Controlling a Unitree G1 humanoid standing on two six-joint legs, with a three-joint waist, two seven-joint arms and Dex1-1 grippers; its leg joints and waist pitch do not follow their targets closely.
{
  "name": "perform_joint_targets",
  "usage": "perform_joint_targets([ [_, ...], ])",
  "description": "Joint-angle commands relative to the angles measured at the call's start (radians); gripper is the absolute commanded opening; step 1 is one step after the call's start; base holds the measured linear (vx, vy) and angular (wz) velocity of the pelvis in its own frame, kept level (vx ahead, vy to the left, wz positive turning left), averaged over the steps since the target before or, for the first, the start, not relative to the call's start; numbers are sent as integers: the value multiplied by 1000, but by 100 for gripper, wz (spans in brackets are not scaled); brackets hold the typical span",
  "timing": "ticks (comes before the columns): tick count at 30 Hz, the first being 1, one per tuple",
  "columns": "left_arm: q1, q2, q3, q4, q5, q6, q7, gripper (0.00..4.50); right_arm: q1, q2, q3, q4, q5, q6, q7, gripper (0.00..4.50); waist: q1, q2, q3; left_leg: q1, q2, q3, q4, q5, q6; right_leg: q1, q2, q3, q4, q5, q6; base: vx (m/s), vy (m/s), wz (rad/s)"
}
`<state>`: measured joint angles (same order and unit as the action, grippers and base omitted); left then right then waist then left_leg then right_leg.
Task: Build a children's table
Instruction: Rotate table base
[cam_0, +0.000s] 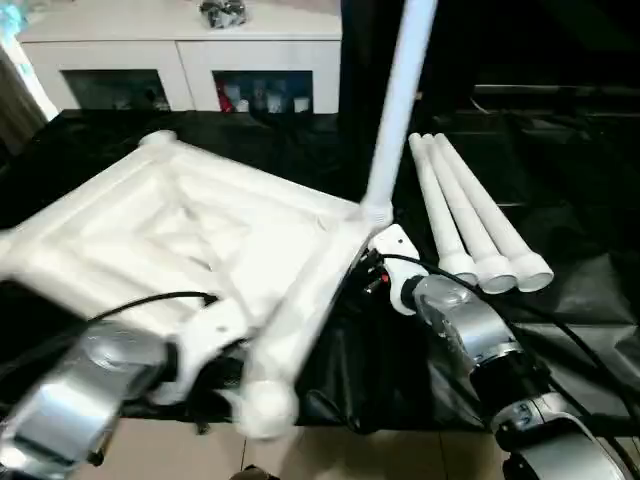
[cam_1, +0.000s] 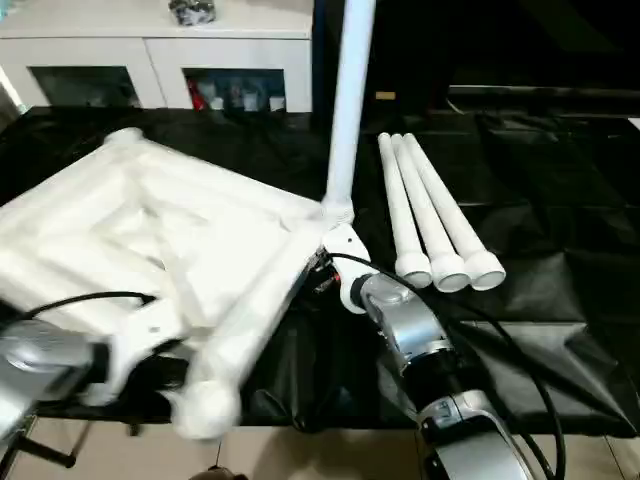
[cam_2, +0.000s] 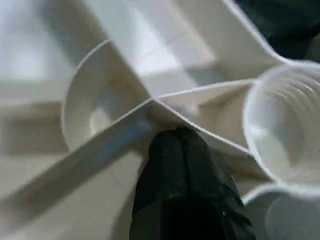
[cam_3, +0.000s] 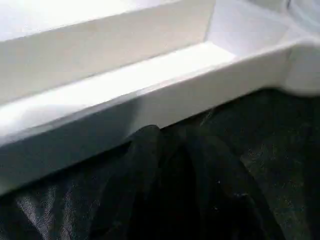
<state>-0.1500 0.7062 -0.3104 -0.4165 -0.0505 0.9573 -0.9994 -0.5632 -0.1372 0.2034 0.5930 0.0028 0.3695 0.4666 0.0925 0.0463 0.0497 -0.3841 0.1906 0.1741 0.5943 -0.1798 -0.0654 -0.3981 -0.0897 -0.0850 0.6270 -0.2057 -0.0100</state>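
Here one table leg (cam_0: 398, 100) stands upright.

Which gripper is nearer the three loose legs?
Right. The right gripper is at the tabletop corner beside the loose legs; the left gripper is at the tabletop's near corner.

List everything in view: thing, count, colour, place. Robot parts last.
Table top: 1, white, upside down and tilted on the black sheet, ribbed underside up.
Fitted leg: 1, white, standing in the top's right corner socket.
Loose legs: 3, white, side by side on the sheet, right of the top.
Sheet: 1, black, covering the work surface.
Cabinet: 1, white, glass doors, behind.
Left hand: 1, black, shut, against a rib.
Right hand: 1, black, at the top's edge.
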Motion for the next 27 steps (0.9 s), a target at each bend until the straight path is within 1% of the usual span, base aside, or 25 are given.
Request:
perform_joint_targets([
  [1, -31, -33, -28, 7, -6, -23, 6, 0, -31, 11, 7, 8, -6, -23, 8, 70, 2, 1, -65, 15, 28, -11, -67, -152, -1, 50, -55, 52, -65, -86, -224, 0, 0, 0],
  [2, -48, -52, -40, 26, 0, -33, 17, 0, -34, 13, 7, 14, -6, -29, 11, 62, 1, 2, -64, 13, 27, -11, -67, -156, 1, 51, -54, 52, -67, -102, -222, 0, 0, 0],
  [3, -72, -80, -55, 56, 8, -45, 32, 0, -37, 16, 8, 19, -6, -34, 15, 38, 1, 2, -63, 14, 27, -11, -67, -163, 0, 50, -54, 52, -68, -114, -219, 0, 0, 0],
  [4, -89, -94, -67, 74, 12, -51, 35, 0, -39, 19, 9, 21, -6, -36, 19, 38, 2, 2, -65, 16, 28, -11, -67, -169, -4, 51, -54, 52, -69, -122, -216, 0, 0, 0],
  [5, -104, -102, -79, 82, 10, -53, 34, 0, -41, 21, 10, 25, -6, -39, 21, 30, 1, 1, -64, 13, 28, -12, -68, -168, -4, 52, -54, 52, -69, -124, -213, 0, 0, 0],
  [6, -125, -120, -93, 94, 11, -52, 42, 0, -43, 24, 12, 30, -6, -43, 26, 16, 1, 1, -66, 13, 28, -13, -67, -168, -5, 53, -55, 52, -68, -125, -209, 0, 0, 0],
  [7, -161, -150, -117, 114, 11, -52, 55, 0, -47, 29, 15, 38, -5, -50, 32, 7, 0, 3, -66, 15, 28, -13, -66, -161, -3, 51, -54, 51, -66, -113, -213, 0, 0, 0],
  [9, -178, -167, -124, 125, 12, -55, 60, 0, -48, 32, 14, 40, -2, -52, 38, 7, 0, 1, -67, 15, 28, -11, -64, -159, -1, 52, -54, 52, -67, -104, -219, 0, 0, 0],
  [10, -190, -180, -128, 134, 12, -56, 64, 0, -49, 34, 14, 41, 1, -53, 44, 7, 2, 0, -68, 12, 28, -13, -64, -144, 1, 57, -56, 51, -64, -87, -221, 0, 0, 0],
  [11, -202, -197, -132, 144, 11, -58, 67, 0, -49, 38, 13, 41, 6, -53, 52, 7, 1, 2, -69, 10, 28, -14, -64, -137, 2, 57, -55, 50, -62, -77, -221, 0, 0, 0],
  [12, -227, -222, -145, 168, 16, -65, 71, 0, -50, 43, 14, 46, 9, -58, 61, 7, 0, 0, -69, 11, 27, -13, -62, -134, 6, 56, -53, 50, -62, -63, -223, 0, 0, 0],
  [13, -232, -229, -147, 174, 15, -67, 71, 0, -50, 45, 15, 47, 10, -60, 66, 7, -1, 0, -69, 11, 27, -12, -62, -134, 7, 56, -53, 50, -63, -61, -225, 0, 0, 0],
  [14, -254, -256, -156, 193, 10, -66, 75, 0, -48, 52, 19, 47, 13, -64, 79, 7, -1, 4, -70, 8, 26, -14, -60, -129, 9, 60, -54, 49, -61, -47, -227, 0, 0, 0],
  [15, -255, -258, -157, 194, 9, -66, 76, 0, -47, 53, 19, 47, 13, -64, 80, 7, -1, 2, -70, 9, 26, -13, -61, -129, 11, 59, -53, 48, -62, -47, -227, 0, 0, 0],
  [17, -277, -283, -172, 214, 7, -67, 85, 0, -44, 68, 20, 52, 21, -71, 93, 7, -2, 8, -72, 10, 26, -14, -59, -123, 16, 59, -53, 48, -61, -26, -235, 0, 0, 0],
  [18, -277, -283, -172, 214, 7, -67, 85, 0, -44, 68, 20, 52, 21, -71, 93, 7, -2, 6, -73, 10, 26, -14, -58, -121, 18, 60, -53, 48, -60, -19, -238, 0, 0, 0],
  [19, -283, -289, -176, 221, 6, -70, 91, 0, -44, 73, 20, 55, 22, -74, 94, 7, -2, 8, -73, 8, 27, -16, -58, -116, 20, 62, -54, 47, -58, -10, -242, 0, 0, 0],
  [20, -295, -300, -178, 249, 21, -88, 112, 0, -47, 80, 19, 60, 20, -80, 88, 7, -2, 11, -73, 11, 26, -14, -57, -123, 22, 59, -53, 47, -60, -13, -244, 0, 0, 0],
  [21, -299, -303, -179, 261, 27, -95, 119, 0, -47, 82, 17, 61, 19, -82, 85, 7, -3, 9, -73, 11, 26, -14, -57, -126, 22, 59, -53, 47, -61, -15, -244, 0, 0, 0],
  [22, -307, -311, -174, 287, 38, -108, 138, 0, -49, 88, 11, 63, 21, -87, 82, 7, -1, 12, -72, 11, 26, -15, -58, -137, 20, 59, -53, 47, -62, -23, -244, 0, 0, 0],
  [23, -310, -317, -164, 302, 40, -114, 150, 0, -50, 91, 5, 61, 26, -89, 81, 7, -3, 11, -71, 11, 26, -15, -59, -146, 19, 59, -53, 46, -63, -32, -243, 0, 0, 0],
  [24, -320, -332, -136, 344, 50, -149, 186, 0, -52, 91, -7, 56, 25, -107, 67, 7, -3, 11, -71, 12, 28, -16, -61, -163, 13, 60, -54, 46, -65, -46, -239, 0, 0, 0],
  [25, -326, -337, -123, 368, 58, -164, 206, 0, -55, 90, -16, 54, 24, -115, 53, 7, -3, 10, -71, 13, 28, -15, -60, -166, 12, 60, -54, 46, -66, -48, -238, 0, 0, 0],
  [26, -326, -337, -123, 368, 58, -164, 206, 0, -55, 90, -16, 54, 24, -115, 53, 7, -1, 11, -72, 14, 28, -16, -60, -165, 10, 59, -54, 47, -65, -48, -235, 0, 0, 0],
  [27, -334, -336, -109, 400, 71, -197, 230, 0, -60, 86, -32, 49, 22, -127, 24, 7, -2, 10, -73, 13, 29, -16, -60, -163, 10, 60, -54, 47, -64, -44, -235, 0, 0, 0],
])
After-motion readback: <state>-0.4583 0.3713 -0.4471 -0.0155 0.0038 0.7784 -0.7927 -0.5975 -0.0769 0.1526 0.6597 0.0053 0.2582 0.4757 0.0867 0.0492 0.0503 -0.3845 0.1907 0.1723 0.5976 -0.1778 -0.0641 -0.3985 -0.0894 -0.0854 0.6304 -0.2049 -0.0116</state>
